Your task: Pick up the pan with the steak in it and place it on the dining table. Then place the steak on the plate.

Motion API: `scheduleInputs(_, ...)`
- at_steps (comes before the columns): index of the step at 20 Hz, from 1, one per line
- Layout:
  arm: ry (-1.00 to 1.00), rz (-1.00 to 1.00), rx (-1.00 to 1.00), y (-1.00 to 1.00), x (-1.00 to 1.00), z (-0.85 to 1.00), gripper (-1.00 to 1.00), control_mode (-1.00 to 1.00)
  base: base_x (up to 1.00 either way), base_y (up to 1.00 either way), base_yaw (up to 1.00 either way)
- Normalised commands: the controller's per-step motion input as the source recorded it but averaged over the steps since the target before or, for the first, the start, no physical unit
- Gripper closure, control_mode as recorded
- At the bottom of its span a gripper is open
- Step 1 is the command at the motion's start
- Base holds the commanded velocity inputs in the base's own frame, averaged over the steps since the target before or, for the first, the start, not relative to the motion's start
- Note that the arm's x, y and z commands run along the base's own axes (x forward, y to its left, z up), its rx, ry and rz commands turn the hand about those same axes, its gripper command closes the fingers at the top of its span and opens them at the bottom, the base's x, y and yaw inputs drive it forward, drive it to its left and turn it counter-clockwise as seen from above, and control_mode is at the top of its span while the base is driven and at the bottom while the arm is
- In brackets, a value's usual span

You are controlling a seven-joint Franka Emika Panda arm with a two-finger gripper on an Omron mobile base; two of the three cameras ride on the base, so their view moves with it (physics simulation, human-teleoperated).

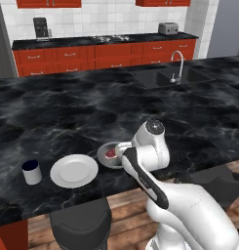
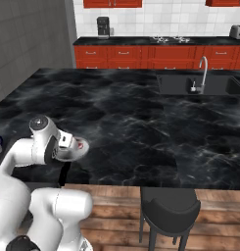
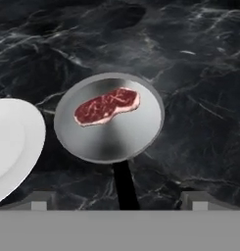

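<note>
The grey pan (image 3: 109, 139) sits flat on the black marble dining table (image 3: 200, 98), its short black handle (image 3: 122, 184) pointing toward me. Inside it, toward the far side, lies the red marbled steak (image 3: 107, 105). Just left of the pan rests the white plate (image 3: 9, 142), a narrow gap apart from it. My gripper (image 3: 116, 202) hovers above the handle end, open, with its fingertips (image 3: 39, 201) spread wide on either side of the handle and touching nothing. In the left base view the pan (image 1: 104, 158) and steak (image 1: 110, 153) peek out beside my wrist, right of the plate (image 1: 74, 170).
A small white cup (image 1: 31, 172) stands left of the plate. Two dark stools (image 1: 82, 224) (image 2: 169, 206) sit at the table's near edge. A sink with a faucet (image 1: 177, 73) is set in the far right of the table. Red cabinets line the back wall.
</note>
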Motion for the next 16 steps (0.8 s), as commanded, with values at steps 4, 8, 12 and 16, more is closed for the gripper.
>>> scheduleInputs(4, 0.07, -0.09, 0.0, 0.22, 0.76, 0.09, -1.0, -1.0, 0.0, 0.0, 0.0)
scheduleInputs(8, 0.13, -0.01, 0.0, 0.06, 0.61, 0.02, -1.0, -1.0, 0.0, 0.0, 0.0)
scheduleInputs(12, 0.12, 0.0, 0.0, 0.02, 0.35, 0.0, -1.0, -1.0, 0.0, 0.0, 0.0)
scheduleInputs(16, 0.11, 0.0, -0.01, 0.1, 0.32, -0.01, -1.0, -1.0, 0.0, 0.0, 0.0)
